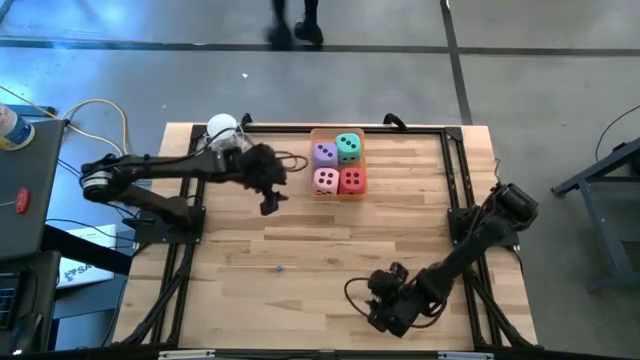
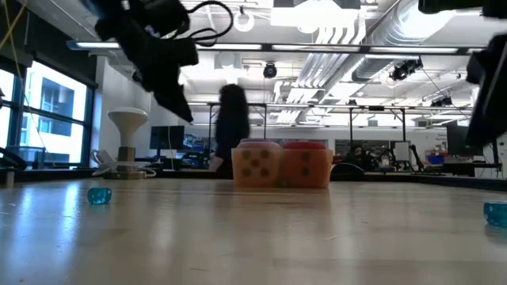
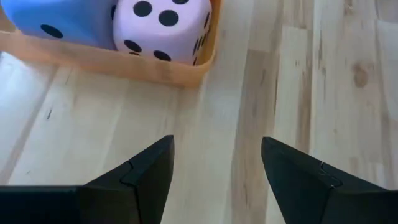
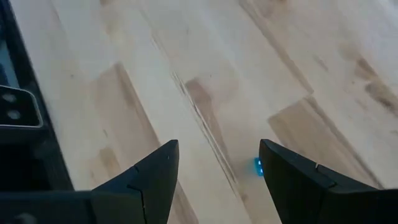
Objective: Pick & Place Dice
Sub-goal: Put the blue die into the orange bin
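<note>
A shallow orange tray [image 1: 337, 193] stands on the wooden table [image 1: 320, 290], near the far edge. Four large dice are inside it, packed close in a square. The purple die [image 1: 325, 153] and the teal die [image 1: 348, 147] fill the far half of the tray; the pink die [image 1: 326, 180] and the red die [image 1: 352, 180] fill the near half. In the low view the pink die [image 2: 257, 163] and the red die [image 2: 306, 165] show through the tray's front wall, side by side and touching.

The left gripper [image 1: 270, 203] hangs above the table just beside the tray, on the side of the pink die. Its fingers [image 3: 146, 171] are spread apart and hold nothing; between them only bare wood shows, with the tray corner [image 3: 202, 62] a little ahead.

The right gripper [image 1: 385, 318] is well apart from the tray, at the near edge of the table. Its fingers [image 4: 149, 174] are also spread, with nothing between them. A small blue die [image 4: 257, 166] lies on the wood near one fingertip.
</note>
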You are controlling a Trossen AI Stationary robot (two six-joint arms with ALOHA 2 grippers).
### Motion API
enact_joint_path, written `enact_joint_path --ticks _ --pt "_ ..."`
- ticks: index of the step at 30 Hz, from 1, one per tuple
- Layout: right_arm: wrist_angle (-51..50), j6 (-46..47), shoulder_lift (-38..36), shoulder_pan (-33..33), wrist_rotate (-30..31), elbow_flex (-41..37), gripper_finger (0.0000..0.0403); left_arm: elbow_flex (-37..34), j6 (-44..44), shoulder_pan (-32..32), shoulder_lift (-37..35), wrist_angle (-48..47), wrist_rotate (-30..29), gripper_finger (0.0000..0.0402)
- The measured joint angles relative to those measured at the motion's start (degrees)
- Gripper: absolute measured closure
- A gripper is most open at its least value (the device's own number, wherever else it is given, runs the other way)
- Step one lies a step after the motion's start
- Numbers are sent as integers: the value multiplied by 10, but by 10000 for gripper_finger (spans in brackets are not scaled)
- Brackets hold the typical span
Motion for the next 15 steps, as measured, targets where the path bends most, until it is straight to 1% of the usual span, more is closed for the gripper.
enact_joint_path --ticks 3,6,9,15 --pt "-1 -1 24 -1 -5 0 188 -60 -10 -16 -25 66 -5 167" --pt "-3 -28 47 -1 -18 0 188 -96 -10 -33 -37 108 -4 167" --pt "-10 -44 59 -7 -14 0 188 -104 -10 -43 -36 115 -4 167" --pt "-7 -58 61 -29 -34 0 188 -104 -10 -49 -33 118 -4 167"
